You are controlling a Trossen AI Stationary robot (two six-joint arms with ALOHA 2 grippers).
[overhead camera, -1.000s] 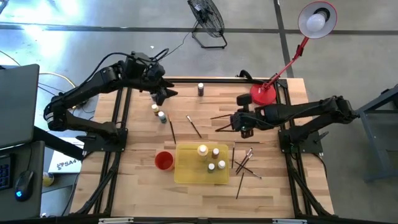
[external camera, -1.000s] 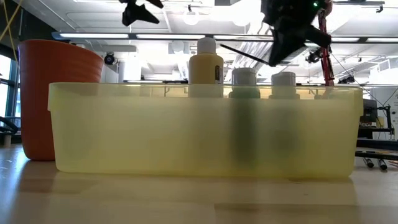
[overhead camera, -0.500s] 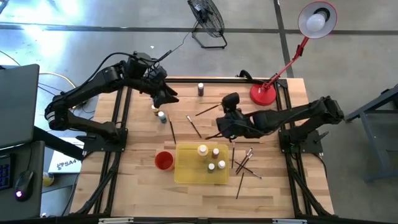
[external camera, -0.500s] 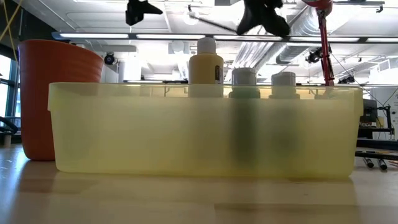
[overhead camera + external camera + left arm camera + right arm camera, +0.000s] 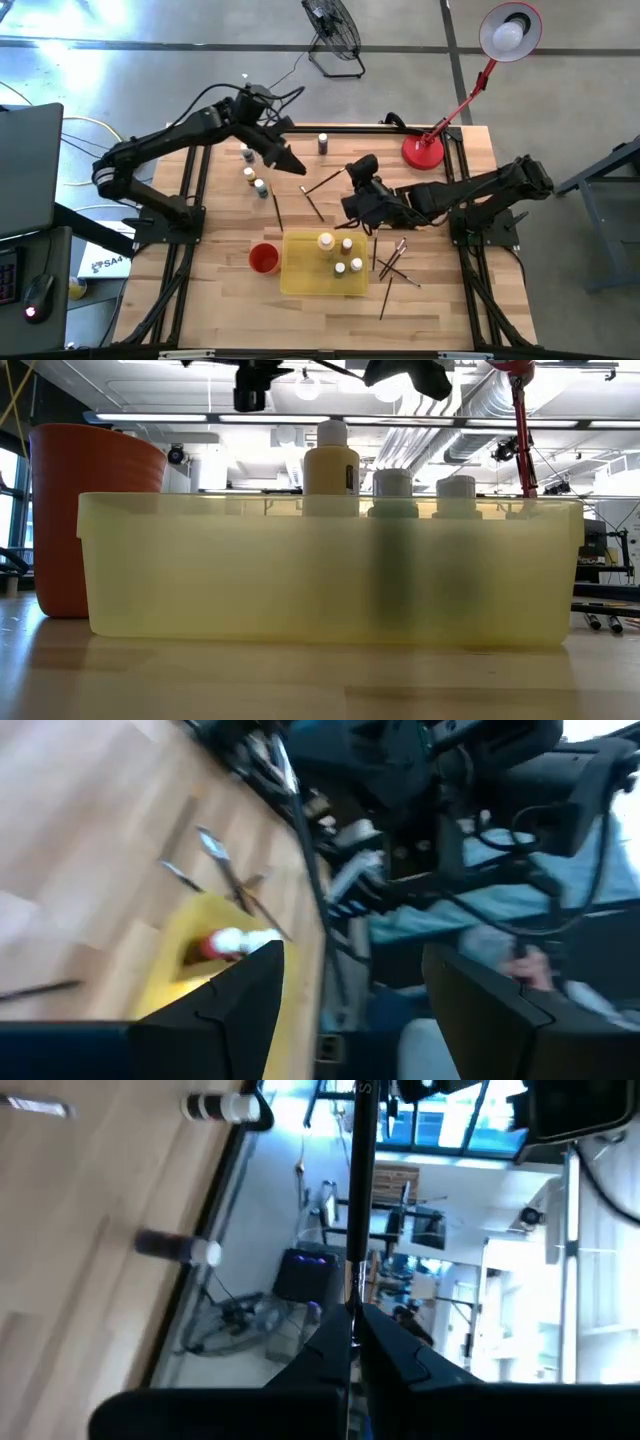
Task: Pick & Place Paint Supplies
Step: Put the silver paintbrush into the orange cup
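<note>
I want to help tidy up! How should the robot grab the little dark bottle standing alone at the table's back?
Probably take the dark bottle round its body, just under the pale cap, coming straight down: it stands upright with nothing close beside it.

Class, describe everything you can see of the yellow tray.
The yellow tray is a shallow rectangular bin of translucent, plastic-looking material, resting flat on the wooden table near its front edge. Four pale-capped paint bottles stand upright inside. The red cup stands close beside it; loose paintbrushes lie on the opposite side. Neither gripper touches it.
</note>
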